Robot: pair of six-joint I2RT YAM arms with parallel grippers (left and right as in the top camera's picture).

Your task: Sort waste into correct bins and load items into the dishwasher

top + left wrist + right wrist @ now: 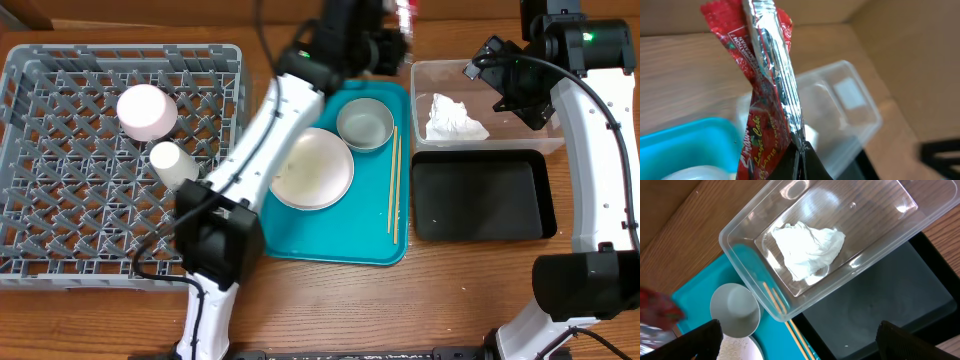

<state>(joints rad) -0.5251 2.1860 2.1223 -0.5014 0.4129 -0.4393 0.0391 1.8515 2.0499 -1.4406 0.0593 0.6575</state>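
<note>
A brown wood-grain bench [450, 290] spans the overhead view under soft, even light. A plain tan surface [910, 45] rises beyond it.

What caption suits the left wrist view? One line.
Left pincer shut on the red snack wrapper, clear tub beyond it.
</note>
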